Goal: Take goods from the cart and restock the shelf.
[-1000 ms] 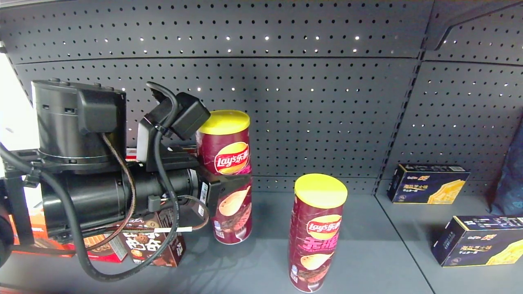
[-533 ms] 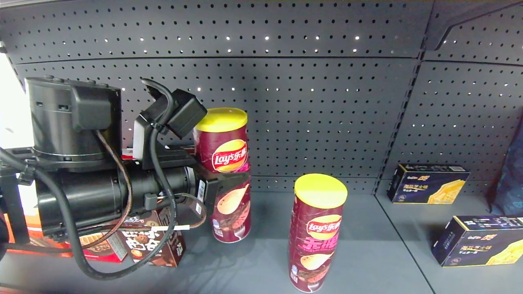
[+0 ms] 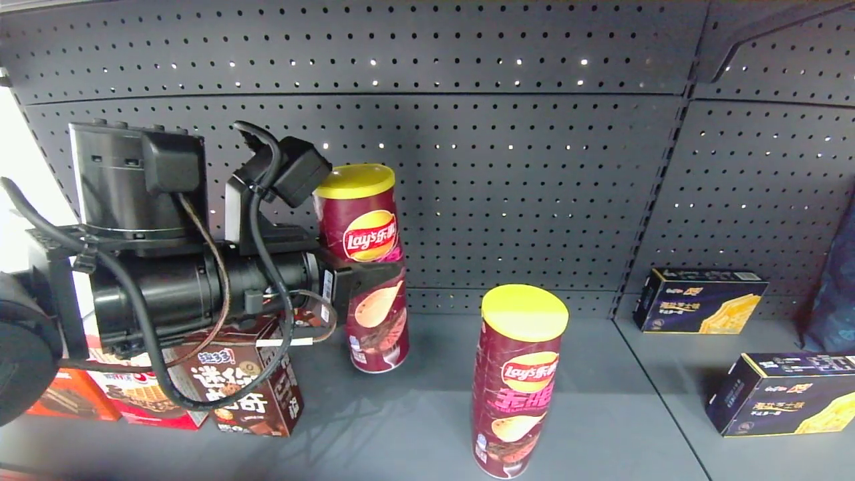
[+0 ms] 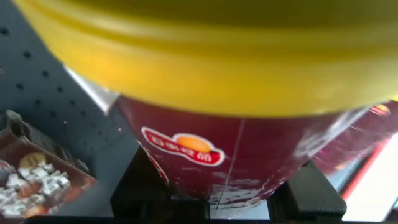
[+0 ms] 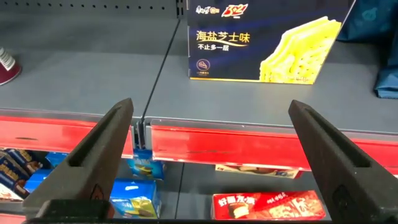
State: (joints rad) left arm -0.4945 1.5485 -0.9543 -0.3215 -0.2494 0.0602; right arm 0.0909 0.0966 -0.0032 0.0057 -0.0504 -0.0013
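My left gripper (image 3: 364, 274) is shut on a maroon chips can (image 3: 361, 227) with a yellow lid, gripping it around the middle. The can leans slightly, near the pegboard at the back of the grey shelf (image 3: 601, 414), and I cannot tell whether its base touches the floor. Close up, the left wrist view shows the same can (image 4: 249, 155) between the fingers. A second identical can (image 3: 518, 381) stands upright to its right, nearer the front. My right gripper (image 5: 211, 104) is open and holds nothing, in front of the shelf's red edge strip (image 5: 249, 140).
A brown cookie box (image 3: 244, 391) and red boxes (image 3: 67, 394) stand under my left arm. Dark blue cracker boxes (image 3: 701, 300) (image 3: 788, 394) sit in the right bay, beyond a divider. The lower shelf holds more packets (image 5: 267, 208). Bare shelf floor lies between the two cans.
My left arm has carried the can up and back toward the pegboard, a little to the left. The can now leans more. The second can and the boxes have not moved.
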